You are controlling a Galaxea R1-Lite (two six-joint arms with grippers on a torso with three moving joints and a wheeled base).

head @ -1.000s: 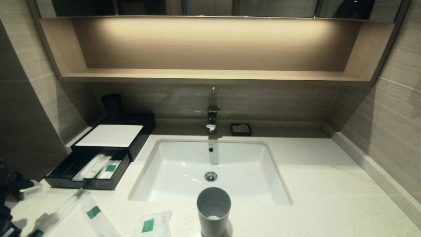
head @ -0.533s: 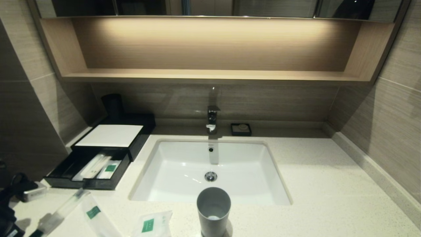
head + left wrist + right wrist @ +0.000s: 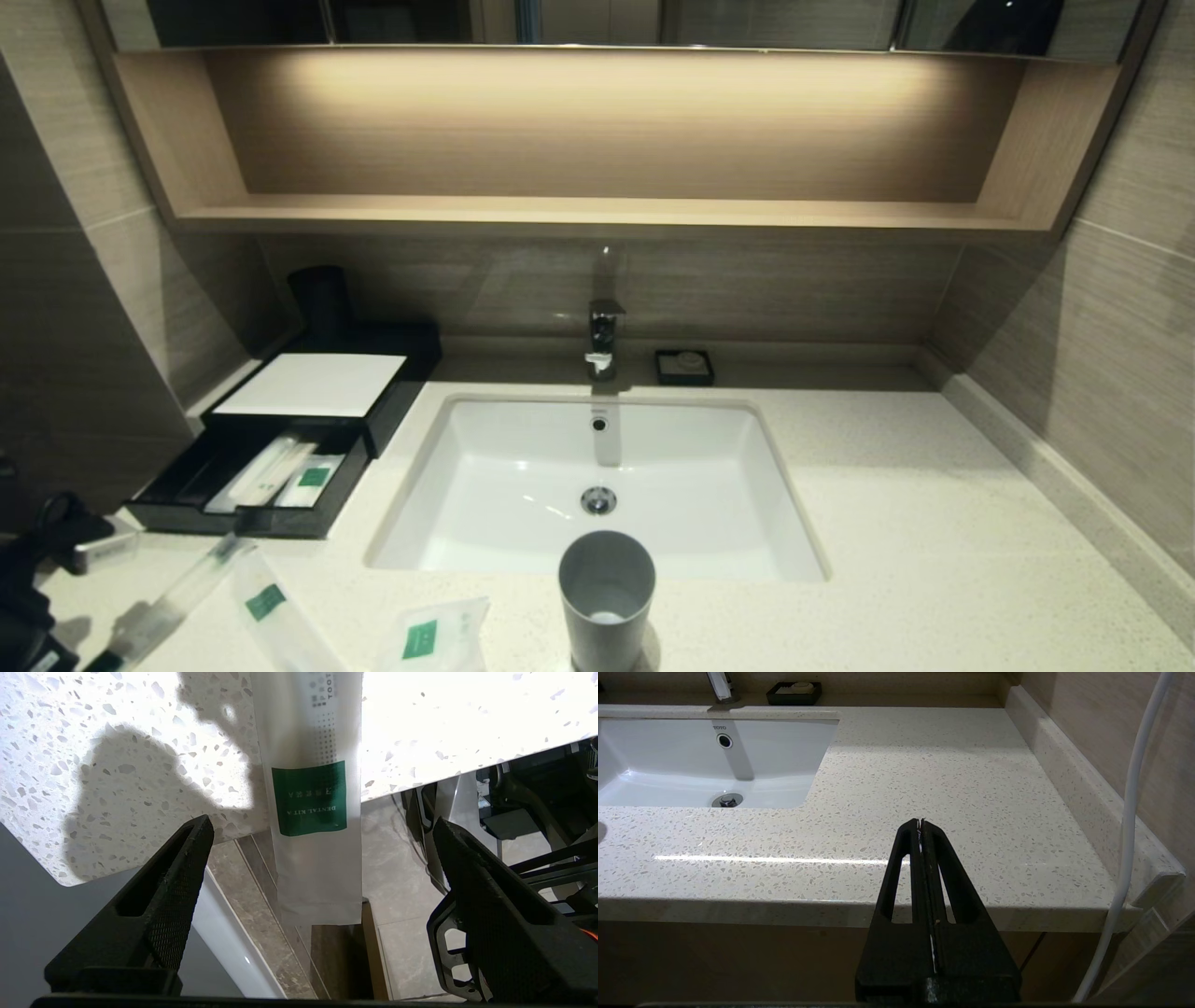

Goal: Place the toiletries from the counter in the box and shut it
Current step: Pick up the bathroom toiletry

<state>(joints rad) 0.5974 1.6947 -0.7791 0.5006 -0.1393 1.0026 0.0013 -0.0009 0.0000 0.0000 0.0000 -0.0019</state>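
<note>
Green "DENTAL KIT" label on the long packet [image 3: 313, 793] between the left pincer's [image 3: 322, 830] spread jaws.

The speckled counter [image 3: 887, 523] carries three packets [image 3: 420, 639], a grey cup [image 3: 607, 597], the box [image 3: 313, 385] and a soap dish [image 3: 684, 367].

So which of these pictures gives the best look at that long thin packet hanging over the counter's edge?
The left wrist view: the long packet fills the middle, its green label readable, its end overhanging the counter between the open left end effector fingers. The head view shows it only small at the lower left. The right wrist view does not show it.
</note>
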